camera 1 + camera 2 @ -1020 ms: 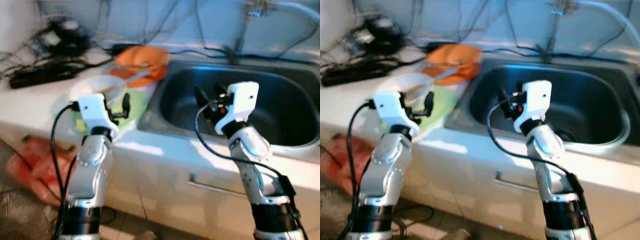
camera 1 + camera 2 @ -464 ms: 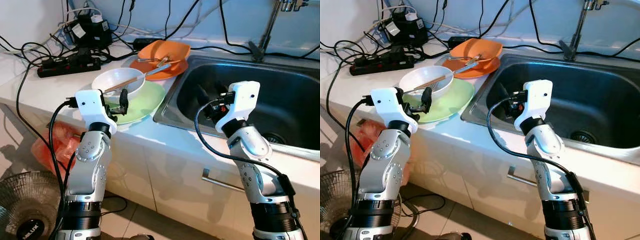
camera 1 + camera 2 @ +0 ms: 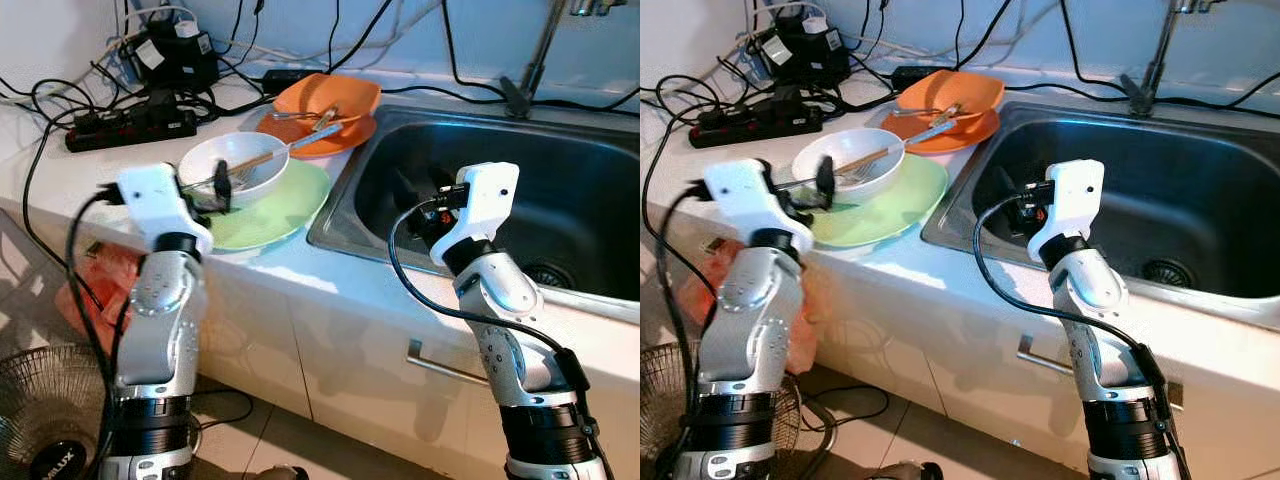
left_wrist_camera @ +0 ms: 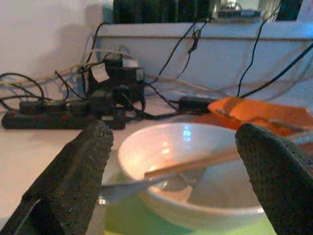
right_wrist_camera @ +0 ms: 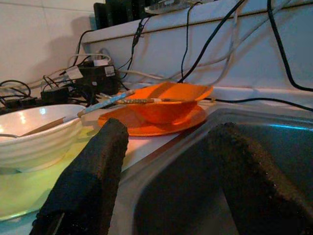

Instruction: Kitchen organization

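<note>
A white bowl [image 3: 237, 165] holding chopsticks [image 3: 265, 157] and a fork sits on a green plate [image 3: 280, 205] on the white counter. My left gripper [image 3: 205, 190] is open at the bowl's near side, level with its rim, and the bowl [image 4: 195, 171] lies just beyond its spread fingers. Behind it, an orange bowl [image 3: 330, 97] with cutlery rests on an orange plate [image 3: 320, 135]. My right gripper [image 3: 420, 190] is open and empty, over the left part of the steel sink [image 3: 560, 190] and pointing toward the orange dishes [image 5: 161, 107].
A black power strip [image 3: 130, 125], an adapter [image 3: 175, 60] and many cables crowd the counter's back left. The faucet [image 3: 535, 60] rises behind the sink. On the floor are a fan [image 3: 45, 410] and an orange bag [image 3: 95, 290]. A cabinet handle [image 3: 450, 365] sits below the counter edge.
The view steadied from a blur and shifted. My left gripper has moved to the left, now at the bowl's near left. The right arm has also moved, rising a little.
</note>
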`<state>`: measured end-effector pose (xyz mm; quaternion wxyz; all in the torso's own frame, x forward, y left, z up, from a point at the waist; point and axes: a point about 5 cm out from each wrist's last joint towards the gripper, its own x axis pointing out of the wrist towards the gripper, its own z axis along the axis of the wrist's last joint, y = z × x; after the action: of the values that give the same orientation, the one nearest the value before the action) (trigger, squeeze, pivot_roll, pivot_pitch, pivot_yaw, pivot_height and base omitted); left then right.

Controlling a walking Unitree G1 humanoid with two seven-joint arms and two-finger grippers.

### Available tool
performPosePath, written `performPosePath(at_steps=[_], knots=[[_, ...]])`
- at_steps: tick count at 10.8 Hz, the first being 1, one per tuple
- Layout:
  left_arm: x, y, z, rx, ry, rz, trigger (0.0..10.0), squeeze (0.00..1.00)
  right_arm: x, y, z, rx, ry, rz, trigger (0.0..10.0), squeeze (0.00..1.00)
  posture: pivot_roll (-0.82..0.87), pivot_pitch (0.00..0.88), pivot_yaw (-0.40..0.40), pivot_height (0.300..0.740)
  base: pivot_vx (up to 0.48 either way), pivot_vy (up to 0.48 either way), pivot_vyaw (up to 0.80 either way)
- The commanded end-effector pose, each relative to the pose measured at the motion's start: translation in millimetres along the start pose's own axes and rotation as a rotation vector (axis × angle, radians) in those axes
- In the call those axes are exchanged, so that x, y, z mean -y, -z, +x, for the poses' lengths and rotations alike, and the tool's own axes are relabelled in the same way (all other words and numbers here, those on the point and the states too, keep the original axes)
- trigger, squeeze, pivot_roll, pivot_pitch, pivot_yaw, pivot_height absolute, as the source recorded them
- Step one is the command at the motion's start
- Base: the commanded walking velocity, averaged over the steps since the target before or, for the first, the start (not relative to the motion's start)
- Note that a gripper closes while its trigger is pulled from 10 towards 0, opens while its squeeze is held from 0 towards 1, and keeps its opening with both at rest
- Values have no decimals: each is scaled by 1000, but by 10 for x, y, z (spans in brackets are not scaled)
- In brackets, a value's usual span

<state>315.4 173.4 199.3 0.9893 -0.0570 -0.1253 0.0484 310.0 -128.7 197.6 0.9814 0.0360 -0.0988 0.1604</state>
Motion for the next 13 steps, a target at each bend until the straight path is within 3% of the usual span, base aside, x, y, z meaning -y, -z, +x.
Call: performPosePath(at_steps=[1,3,6,8,9,12,13], knots=[[13,-135,19,62,13,-12,10000,0,-26,-12,25,2,-10,-4,10000,0,41,40,93,740,0,0,0],[22,-270,39,118,6,-27,10000,0,-34,-11,37,4,-11,-3,10000,0,42,36,94,740,0,0,0],[-189,-238,37,97,-114,-85,10000,0,-46,-2,41,2,-18,-2,10000,0,48,35,91,740,0,0,0],[-259,-151,18,49,-156,-119,10000,0,-58,6,43,-1,-29,-2,10000,0,51,35,88,740,0,0,0],[-242,-31,21,-18,-161,-167,10000,0,-66,6,42,-1,-34,-2,10000,0,50,35,89,740,0,0,0],[-206,118,94,-92,-156,-259,10000,0,-88,4,35,-4,-55,4,10000,0,41,36,92,740,0,0,0],[-200,138,129,-101,-145,-283,10000,0,-133,13,18,-21,-112,18,10000,0,39,38,95,740,0,0,0]])
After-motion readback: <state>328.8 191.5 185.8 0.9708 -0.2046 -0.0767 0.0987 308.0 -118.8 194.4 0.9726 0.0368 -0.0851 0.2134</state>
